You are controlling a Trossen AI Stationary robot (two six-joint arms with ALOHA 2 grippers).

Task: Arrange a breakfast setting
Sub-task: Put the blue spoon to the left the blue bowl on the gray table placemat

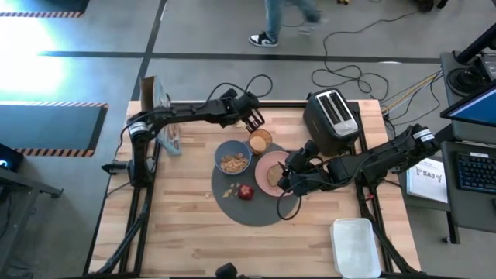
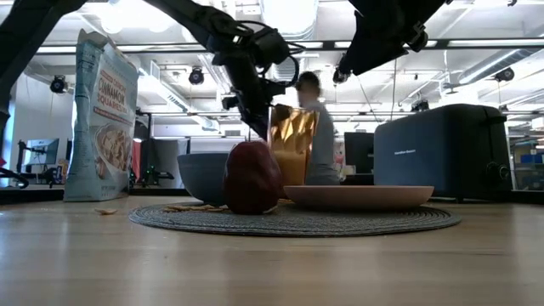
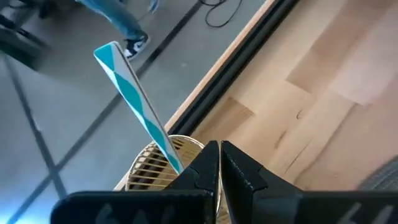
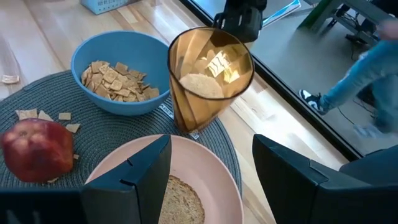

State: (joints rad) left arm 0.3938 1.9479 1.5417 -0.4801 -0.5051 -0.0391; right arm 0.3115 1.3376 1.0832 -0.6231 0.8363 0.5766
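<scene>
On the round dark-grey mat (image 1: 252,205) stand a blue bowl (image 1: 232,158) of cereal squares, a red apple (image 1: 246,191), a pink plate (image 1: 267,164) bearing a toast slice (image 4: 180,200), and an amber tumbler (image 1: 260,141). My left gripper (image 3: 219,154) is shut, just above the tumbler's far rim (image 3: 155,163). A teal-and-white striped strip (image 3: 134,93) sticks up past its fingers. My right gripper (image 4: 211,180) hangs open above the plate, one finger on either side of the toast, well clear of it. No spoon shows. My left gripper may hold the striped strip. The strip's lower end (image 3: 177,163) disappears behind one finger, so I cannot tell whether the fingers touch it or it stands in the tumbler.
A black toaster (image 1: 332,118) stands at the far right of the table and a white tray (image 1: 356,246) at the near right. A cereal bag (image 1: 165,124) stands upright at the far left. Loose cereal bits (image 1: 229,190) lie on the mat. A person walks beyond the far edge.
</scene>
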